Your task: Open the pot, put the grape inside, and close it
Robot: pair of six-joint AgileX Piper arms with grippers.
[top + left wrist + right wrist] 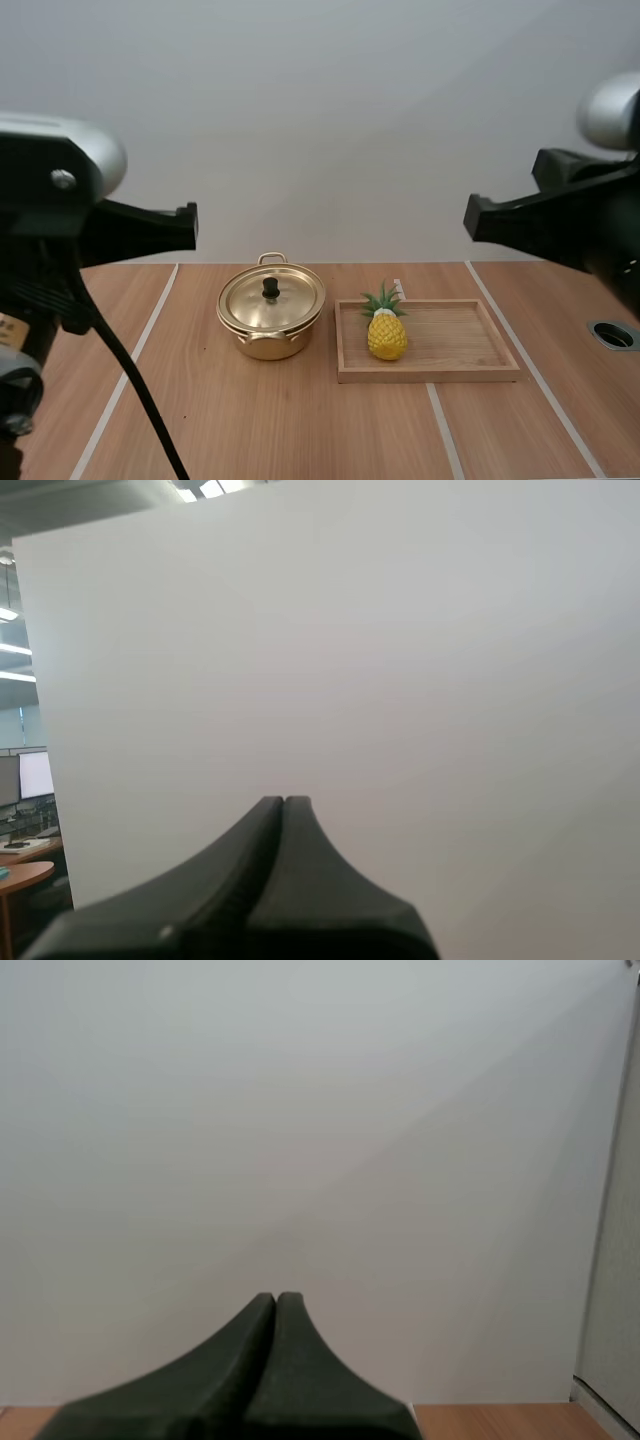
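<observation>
From the high view, the round golden metal pot sits on the pale wooden table with its golden lid with a black knob on. Just beside it a shallow wooden tray holds a small yellow pineapple with green leaves — no grape, so the wrong fruit may go in. The left gripper and right gripper hang high, well apart. Left wrist view: fingers clenched together, empty. Right wrist view: likewise pressed closed on nothing — descending so would likely knock the knob, not grasp it.

Wall: plain white, matte, facing the left gripper.
Table: light wood, pale stripes, below it.
Light: even, diffuse.
</observation>
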